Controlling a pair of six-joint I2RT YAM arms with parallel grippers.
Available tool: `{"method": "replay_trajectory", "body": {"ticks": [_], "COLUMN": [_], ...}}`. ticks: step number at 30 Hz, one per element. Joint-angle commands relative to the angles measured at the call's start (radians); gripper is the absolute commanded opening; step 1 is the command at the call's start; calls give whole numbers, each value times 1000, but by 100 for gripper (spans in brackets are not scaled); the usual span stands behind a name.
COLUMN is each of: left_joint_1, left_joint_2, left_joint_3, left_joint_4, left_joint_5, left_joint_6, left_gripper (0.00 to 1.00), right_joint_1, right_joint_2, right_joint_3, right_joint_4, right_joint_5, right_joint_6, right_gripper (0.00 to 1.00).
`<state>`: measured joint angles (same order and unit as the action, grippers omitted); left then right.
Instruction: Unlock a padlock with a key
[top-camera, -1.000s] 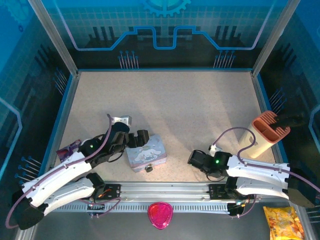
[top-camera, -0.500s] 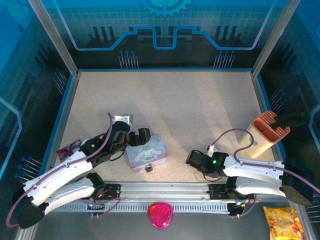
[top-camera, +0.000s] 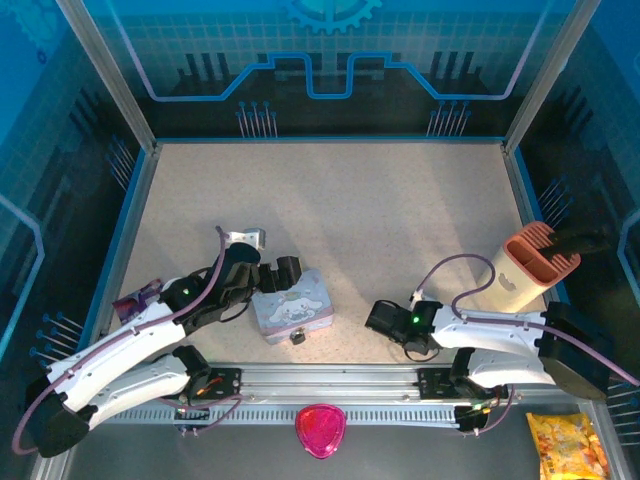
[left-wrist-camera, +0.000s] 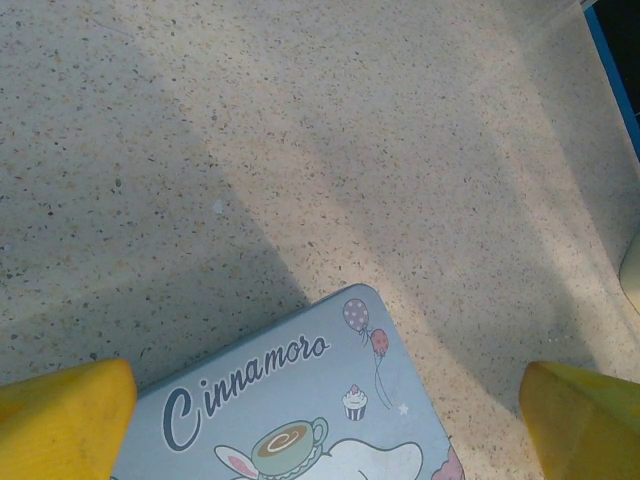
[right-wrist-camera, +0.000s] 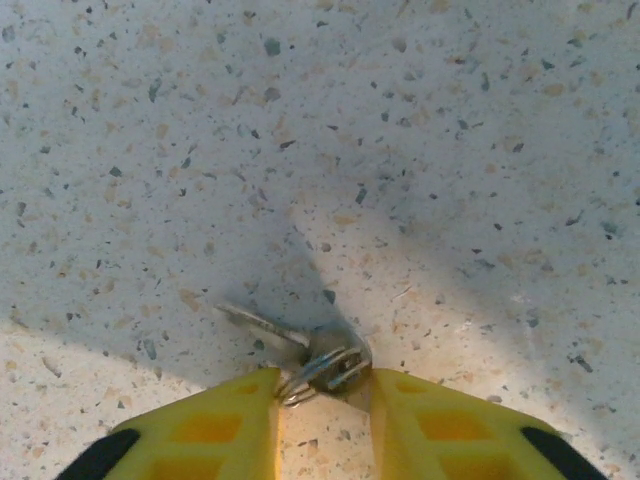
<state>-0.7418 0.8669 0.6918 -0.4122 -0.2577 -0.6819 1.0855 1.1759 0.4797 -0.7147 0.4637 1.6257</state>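
Right wrist view has the key (right-wrist-camera: 300, 345) lying flat on the speckled table (right-wrist-camera: 450, 150), blade pointing up and to the left. Its head and a small ring lie at the gap between the two yellow fingertips of the right gripper (right-wrist-camera: 322, 400). The fingers stand close together and are still closing on the head from both sides, so I judge the key not yet pinched or raised off the surface.

In the top external view the padlock (top-camera: 297, 337) is a tiny dark body at the near edge of the pale blue tin (top-camera: 292, 303), well apart from the key, to its left. Its keyhole is too small to make out. The left gripper (left-wrist-camera: 320, 420) hovers over the tin's lid with its fingertips spread wide and nothing between them.

The step in hand looks like picking up the key. Next it needs a firm hold on the head, a lift, a carry leftward, and the blade lined up with the keyhole while the tin is kept from sliding.

Dark script on the lid reads "Cinnamoro", above a cartoon cup, balloons and a cupcake.
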Motion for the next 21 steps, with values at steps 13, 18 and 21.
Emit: {"method": "replay_trajectory", "body": {"ticks": [13, 18, 21], "left_joint_1": [-7, -6, -5], "left_joint_2": [12, 19, 19], "left_joint_3": [-9, -9, -8], "left_joint_4": [33, 40, 44], "left_joint_5": [-6, 1, 8], "left_joint_6": [-6, -24, -25], "left_gripper": [99, 99, 99], "right_joint_1": [-19, -27, -33], "right_joint_2": [-84, -154, -209], "right_joint_3": [-63, -87, -112], "right_joint_4": [30, 61, 90], "right_joint_5": [2, 10, 12], "right_joint_6": [-8, -59, -86], "right_gripper": [14, 7, 4]}}
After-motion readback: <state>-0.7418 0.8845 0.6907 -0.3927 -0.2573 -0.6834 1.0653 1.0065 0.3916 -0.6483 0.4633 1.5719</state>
